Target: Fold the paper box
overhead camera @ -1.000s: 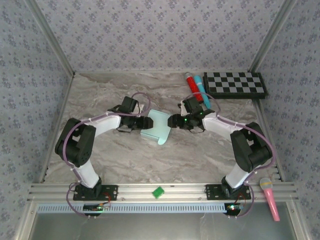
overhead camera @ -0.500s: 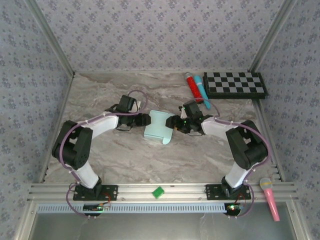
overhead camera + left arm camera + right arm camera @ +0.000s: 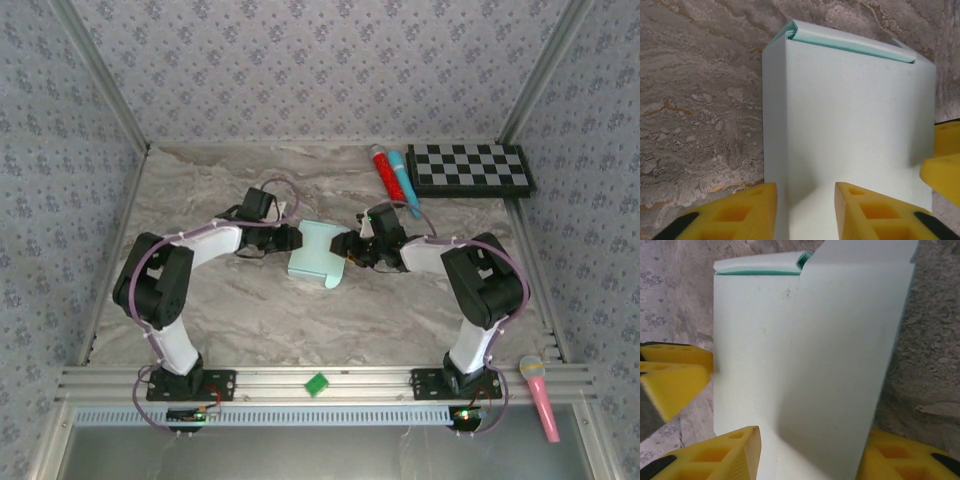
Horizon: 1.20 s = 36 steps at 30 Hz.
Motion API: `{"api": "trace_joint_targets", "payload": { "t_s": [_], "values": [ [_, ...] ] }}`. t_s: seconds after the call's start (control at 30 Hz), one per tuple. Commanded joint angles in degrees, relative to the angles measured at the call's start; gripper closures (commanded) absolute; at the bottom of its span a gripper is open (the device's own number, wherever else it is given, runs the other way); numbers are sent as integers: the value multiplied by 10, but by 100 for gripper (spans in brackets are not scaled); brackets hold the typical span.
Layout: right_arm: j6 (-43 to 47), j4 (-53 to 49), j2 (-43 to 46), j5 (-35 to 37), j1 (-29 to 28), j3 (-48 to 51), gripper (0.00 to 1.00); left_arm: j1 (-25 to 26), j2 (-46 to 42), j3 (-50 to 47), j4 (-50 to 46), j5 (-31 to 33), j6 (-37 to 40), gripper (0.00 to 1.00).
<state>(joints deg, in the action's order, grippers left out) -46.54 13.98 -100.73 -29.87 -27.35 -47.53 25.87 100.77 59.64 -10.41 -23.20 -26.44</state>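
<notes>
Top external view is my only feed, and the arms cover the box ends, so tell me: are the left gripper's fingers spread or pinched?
Observer: Spread. On the left wrist view, the left gripper has its yellow fingers apart, with the paper box showing in the gap.
Operator: And the right side?
Observer: On the right wrist view, the right gripper has one finger on each side of the box. I can't tell whether it squeezes.
Operator: Is the far end closed?
Observer: On the left wrist view, a flap is curled over that end, with darker aqua showing under it.
</notes>
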Motion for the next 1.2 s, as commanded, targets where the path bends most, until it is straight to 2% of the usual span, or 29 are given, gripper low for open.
{"api": "trace_joint_targets", "payload": {
  "t_s": [0.0, 0.43, 0.53, 0.7, 0.83, 1.17],
  "values": [
    [-7, 27, -13, -25, 1, 5, 52, -1, 13, 14, 0, -11, 4, 66],
    [-33, 102, -55, -84, -5, -4, 54, 0, 20, 3, 9, -11, 2, 65],
    [-28, 105, -46, -79, -11, -7, 55, 0, 20, 1, 12, -12, 1, 65],
    [-6, 89, -22, -69, -20, -14, 56, -2, 18, -7, 35, -26, -10, 60],
    [18, 64, 4, -56, -26, -22, 56, -3, 13, -14, 50, -24, -16, 52],
    [70, -26, 44, -17, -37, -56, 55, -12, 4, -33, 91, -39, -39, 49]
  ]
}}
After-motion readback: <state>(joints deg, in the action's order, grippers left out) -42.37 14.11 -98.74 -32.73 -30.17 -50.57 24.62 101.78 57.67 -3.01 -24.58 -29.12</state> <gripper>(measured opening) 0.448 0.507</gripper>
